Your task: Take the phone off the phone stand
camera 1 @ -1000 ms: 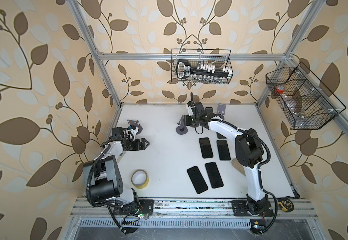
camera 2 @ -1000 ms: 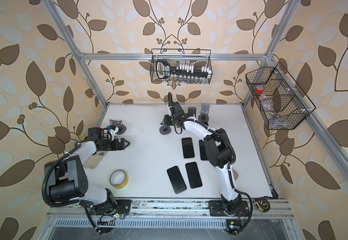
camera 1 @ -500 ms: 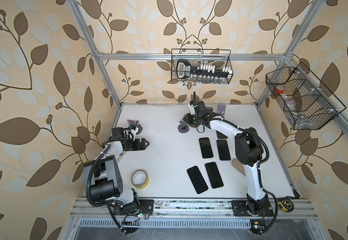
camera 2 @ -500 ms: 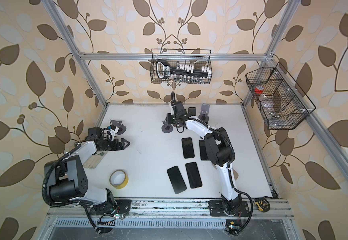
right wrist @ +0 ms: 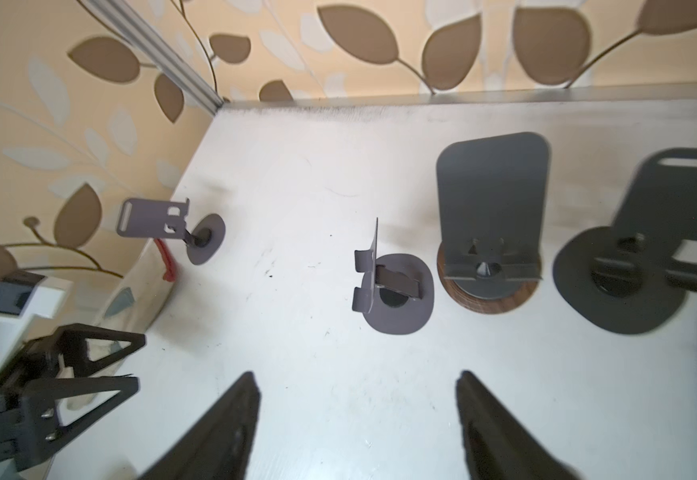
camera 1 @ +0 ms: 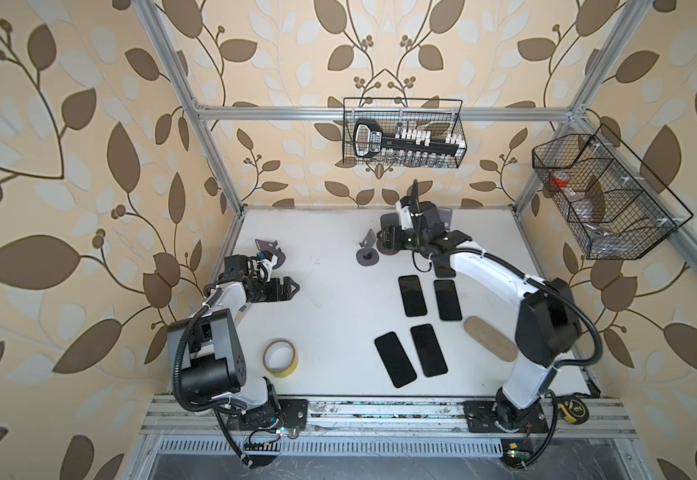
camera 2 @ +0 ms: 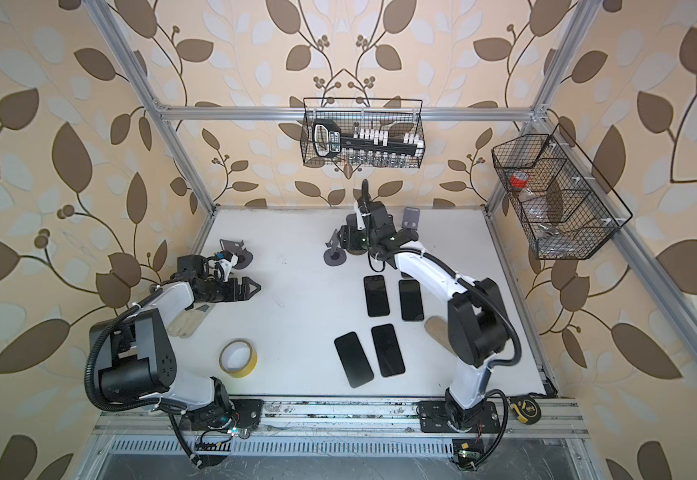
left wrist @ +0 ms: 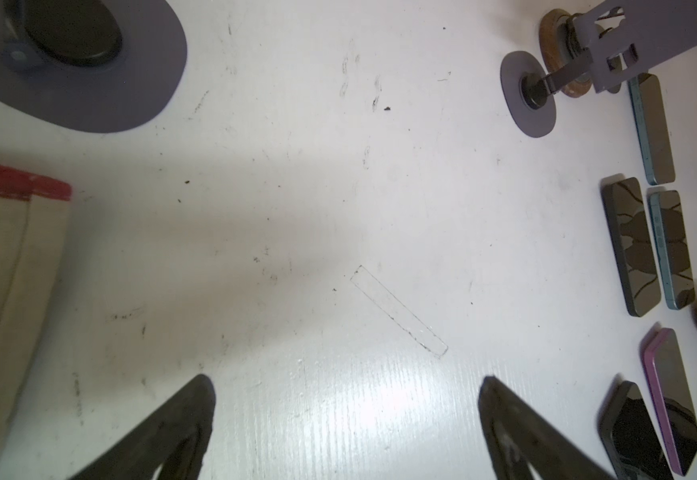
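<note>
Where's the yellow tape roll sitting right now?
In both top views the yellow tape roll lies flat at the front left of the table, just right of the left arm's base and well left of the nearest phone.

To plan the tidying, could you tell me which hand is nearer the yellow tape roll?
Left. The left hand is just beyond the yellow tape roll; the right hand is much farther away, by the phone stands at the back.

the white table (camera 1: 330, 307) carries, flat on its right half, a far pair of phones (camera 1: 412, 295) and a near pair of phones (camera 1: 428, 350). a tape roll (camera 1: 283, 372) lies front left, an oval wooden block (camera 1: 490, 338) lies just beside the phones, and grey phone stands (camera 1: 367, 258) stand toward the back.
</note>
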Motion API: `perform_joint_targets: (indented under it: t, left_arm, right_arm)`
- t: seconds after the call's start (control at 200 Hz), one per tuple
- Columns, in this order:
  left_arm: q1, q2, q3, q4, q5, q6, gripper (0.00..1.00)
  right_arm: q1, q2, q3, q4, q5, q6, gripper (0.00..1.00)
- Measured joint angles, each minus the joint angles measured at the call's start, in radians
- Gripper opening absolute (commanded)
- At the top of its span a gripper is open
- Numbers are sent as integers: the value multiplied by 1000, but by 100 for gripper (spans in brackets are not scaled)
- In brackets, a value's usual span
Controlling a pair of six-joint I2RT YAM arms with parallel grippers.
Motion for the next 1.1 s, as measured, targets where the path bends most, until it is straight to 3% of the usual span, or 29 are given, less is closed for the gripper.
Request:
perform_joint_targets:
  t: [0.225, 0.41, 0.545, 0.64, 0.815, 0.955, 1.1]
  left_arm:
    - [0, -9, -2, 3, 32, -1, 99]
    - [-10, -97, -42, 61, 31, -39, 99]
    - [-77, -107, -49, 128, -45, -105, 99]
    - [-121, -102, -64, 204, -70, -155, 99]
    - [-193, -111, -214, 439, -111, -196, 99]
    - [-236, -130, -372, 637, -149, -201, 99]
    - [-259, -116, -441, 826, -204, -192, 99]
  right_arm:
    - [-1, -335, -224, 28, 190, -26, 100]
    - [-30, -572, -419, 31, 354, -80, 100]
    - [-136, -754, -602, 94, 410, -106, 100]
    - [-280, -859, -755, 167, 395, -107, 100]
    - [-488, -873, -983, 318, 317, -114, 100]
    - [-509, -823, -1136, 503, 279, -165, 100]
    - [-508, -745, -1257, 733, 262, -216, 100]
